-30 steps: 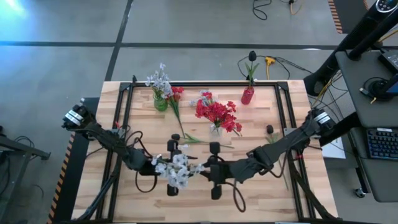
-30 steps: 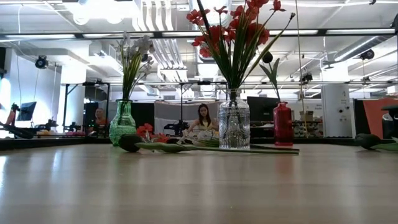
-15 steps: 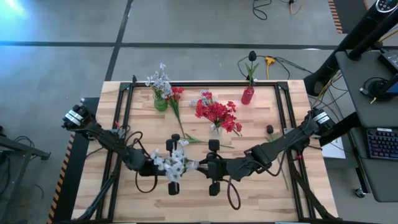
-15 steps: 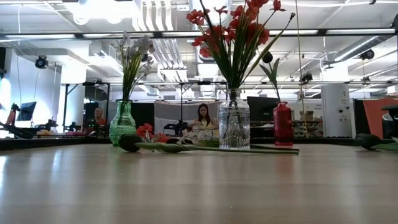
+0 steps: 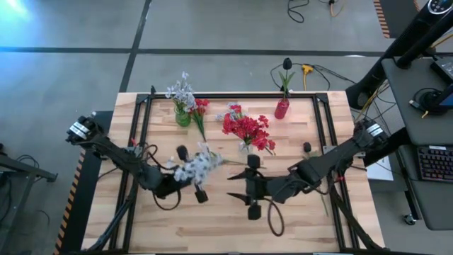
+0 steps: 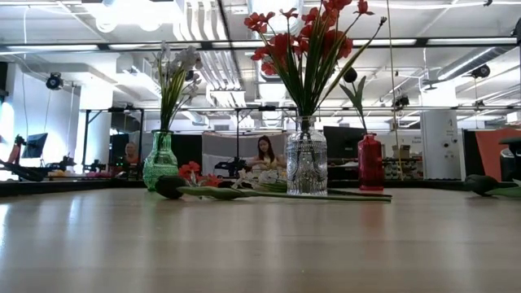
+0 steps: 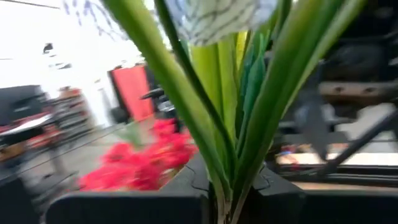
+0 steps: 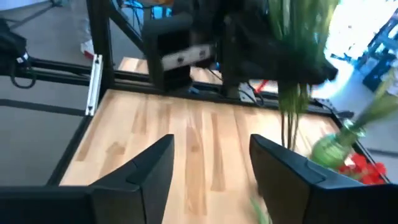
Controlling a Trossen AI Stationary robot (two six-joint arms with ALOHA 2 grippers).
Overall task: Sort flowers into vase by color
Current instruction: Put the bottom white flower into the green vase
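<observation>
A pale white-lavender flower spray stands over mid-table with my left gripper shut on its green stems. My right gripper stands to its right, open and holding nothing. A green vase holds white flowers, a clear vase red ones, and a red vase a dark one. A red flower lies on the table by the green vase, its stem toward mid-table. A dark flower lies on the right. My left gripper pinches the spray's bundle of green stems between its two fingers, which come in about level from the table's left and lie across the stems. The spray stands roughly upright, blossoms above the fingers. The stem ends hang below, clear of the table.
A pale pinkish spray lies between the green and clear vases. A black frame runs round the table's edges. Bare wood lies along the near edge. People sit in the room beyond the far edge.
My left gripper has shut on the pale spray's stems, and my right gripper has opened and let go of them. The left gripper has swung toward the far edge, carrying the spray that way. The right gripper has drawn back a little toward the table's right edge.
</observation>
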